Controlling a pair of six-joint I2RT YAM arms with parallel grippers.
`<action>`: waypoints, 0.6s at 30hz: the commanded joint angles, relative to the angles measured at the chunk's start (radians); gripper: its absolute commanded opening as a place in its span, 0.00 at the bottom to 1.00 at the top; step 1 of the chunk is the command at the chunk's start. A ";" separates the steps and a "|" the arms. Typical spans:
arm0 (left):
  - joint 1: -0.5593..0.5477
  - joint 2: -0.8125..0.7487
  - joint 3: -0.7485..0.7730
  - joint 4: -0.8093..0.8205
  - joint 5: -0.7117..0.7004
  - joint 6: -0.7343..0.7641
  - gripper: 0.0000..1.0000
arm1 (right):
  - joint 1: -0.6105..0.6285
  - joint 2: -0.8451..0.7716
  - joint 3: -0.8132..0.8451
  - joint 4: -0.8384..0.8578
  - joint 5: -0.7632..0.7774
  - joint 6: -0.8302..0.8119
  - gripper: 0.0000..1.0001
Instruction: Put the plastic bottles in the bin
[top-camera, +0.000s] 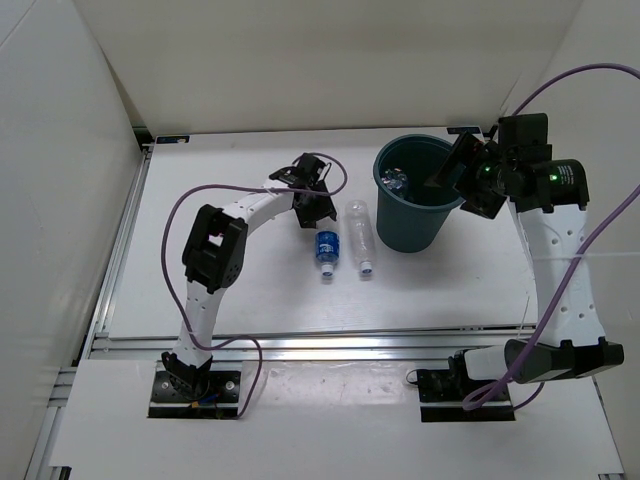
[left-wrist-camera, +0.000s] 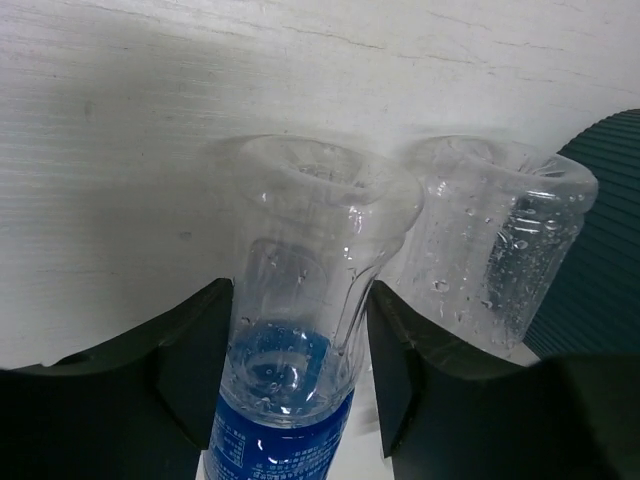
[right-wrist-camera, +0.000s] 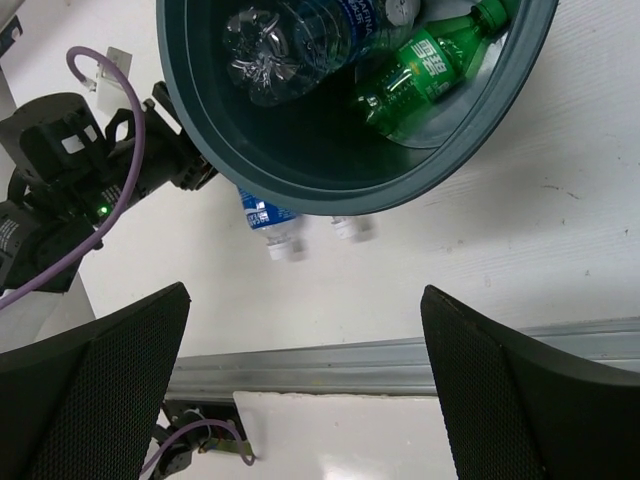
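Note:
The teal-grey bin (top-camera: 428, 222) stands at the back right. In the right wrist view the bin (right-wrist-camera: 300, 170) holds a clear blue-labelled bottle (right-wrist-camera: 300, 35) and a green bottle (right-wrist-camera: 420, 75). Two bottles lie on the table left of the bin: a blue-labelled one (top-camera: 327, 247) and a clear one (top-camera: 361, 235). My left gripper (top-camera: 312, 207) is open, its fingers (left-wrist-camera: 190, 370) close on either side of the blue-labelled bottle (left-wrist-camera: 290, 300) near its base. The clear bottle (left-wrist-camera: 495, 240) lies just right of it. My right gripper (top-camera: 462, 175) hangs open and empty over the bin's right rim.
White walls enclose the table at the back and sides. A metal rail (top-camera: 320, 340) runs along the near edge, also shown in the right wrist view (right-wrist-camera: 400, 355). Purple cables loop from both arms.

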 joint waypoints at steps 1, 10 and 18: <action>-0.005 -0.023 -0.043 -0.008 0.007 0.001 0.57 | -0.004 0.016 0.011 0.000 -0.025 -0.031 1.00; 0.007 -0.165 0.129 -0.063 -0.125 0.048 0.46 | -0.035 0.025 -0.007 0.020 -0.059 -0.010 1.00; -0.054 -0.187 0.526 -0.086 -0.315 0.125 0.45 | -0.035 0.014 -0.016 0.020 -0.068 0.001 1.00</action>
